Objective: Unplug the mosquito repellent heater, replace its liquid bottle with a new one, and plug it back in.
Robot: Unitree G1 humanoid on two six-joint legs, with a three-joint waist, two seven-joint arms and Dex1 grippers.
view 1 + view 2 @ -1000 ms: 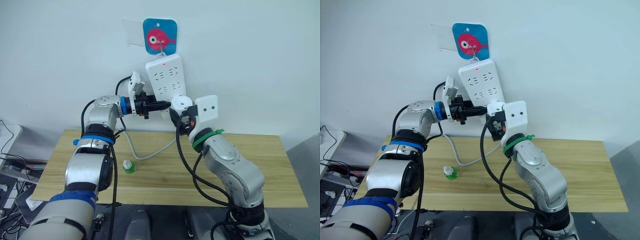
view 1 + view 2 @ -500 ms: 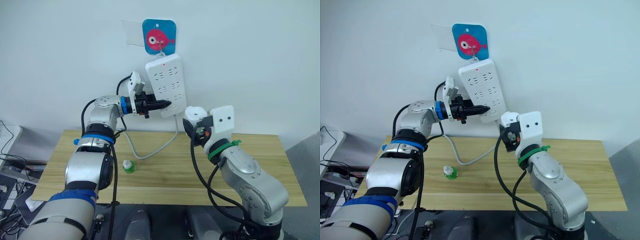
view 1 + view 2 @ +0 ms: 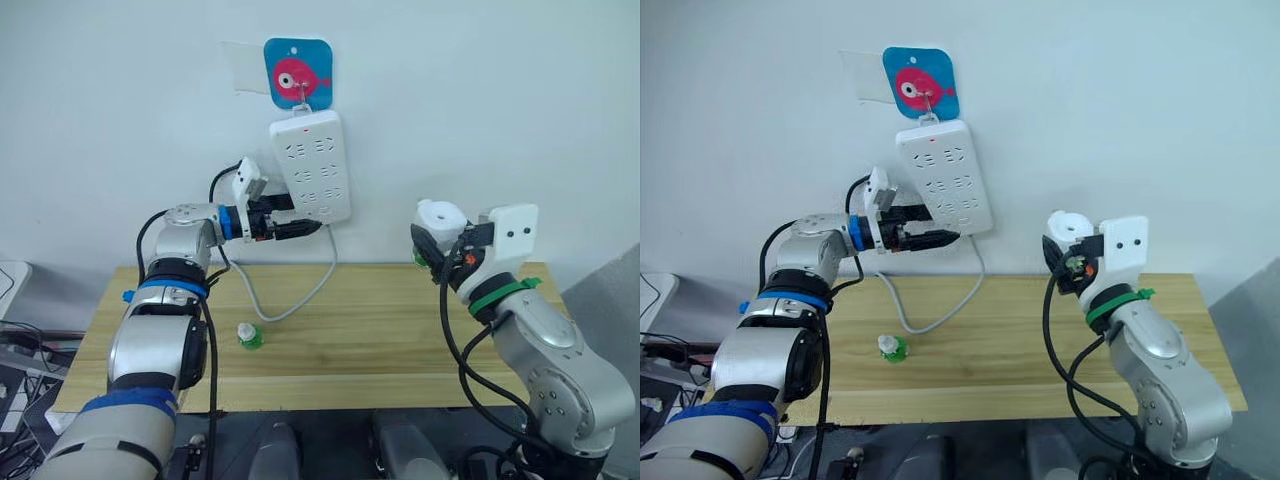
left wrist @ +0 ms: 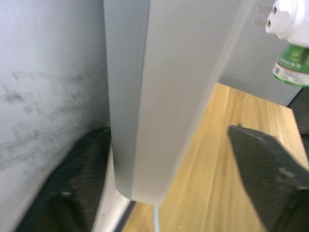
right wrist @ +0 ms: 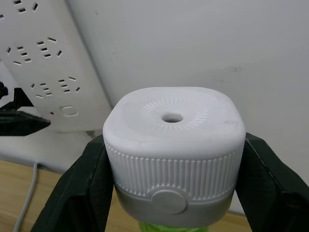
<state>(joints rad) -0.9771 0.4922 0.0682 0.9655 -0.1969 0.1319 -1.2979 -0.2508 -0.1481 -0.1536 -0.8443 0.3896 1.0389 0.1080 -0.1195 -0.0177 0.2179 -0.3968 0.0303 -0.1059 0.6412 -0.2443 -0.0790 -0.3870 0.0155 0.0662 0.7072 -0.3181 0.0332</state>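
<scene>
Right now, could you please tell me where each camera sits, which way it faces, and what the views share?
Left eye, right eye: head, looking down over both arms at the wooden table.
Left wrist: along the left pincer, straddling the long white plastic power strip.
Right wrist: along the right pincer, clamping the small white rounded plastic heater.
Shared: every view shows strip and heater.

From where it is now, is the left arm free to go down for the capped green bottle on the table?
Probably not yet: the left gripper straddles the lower edge of the power strip on the wall. The new bottle stands uncovered on the table below.
</scene>
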